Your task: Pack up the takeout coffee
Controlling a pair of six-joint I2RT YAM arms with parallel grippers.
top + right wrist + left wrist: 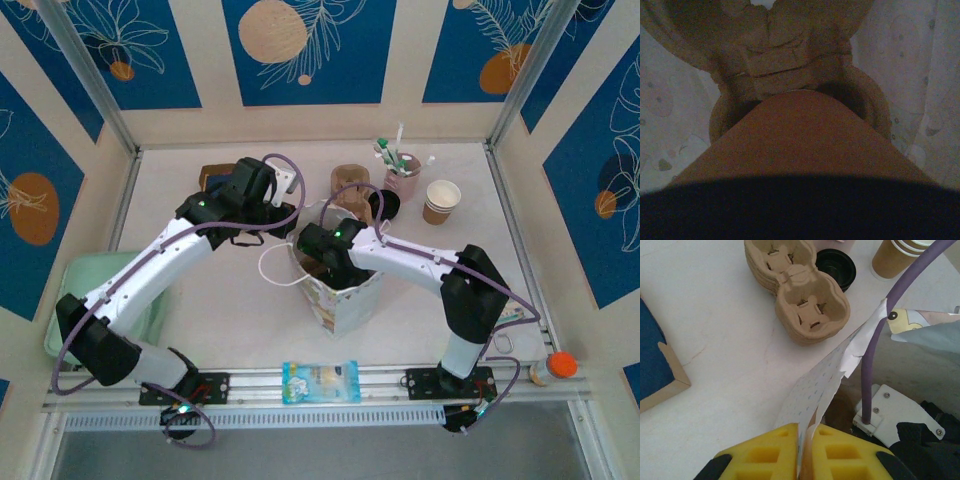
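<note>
A white printed paper bag (348, 302) stands open at the table's middle. My left gripper (805, 427) is shut on the bag's upper edge (815, 385), its yellow pads pinching the paper. My right gripper (328, 262) reaches down into the bag. Close in front of the right wrist camera is the takeout coffee (800, 135), a kraft-brown cup held in that gripper just above a pulp cup carrier (785, 55) on the bag's floor. The right fingers themselves are hidden by the cup and the dark.
Behind the bag lie a stack of pulp carriers (350, 180), a black lid (386, 207), a pink cup of stirrers (401, 178) and nested brown cups (441, 200). A green tray (70, 310) sits at the left. A blue snack packet (320, 381) lies at the near edge.
</note>
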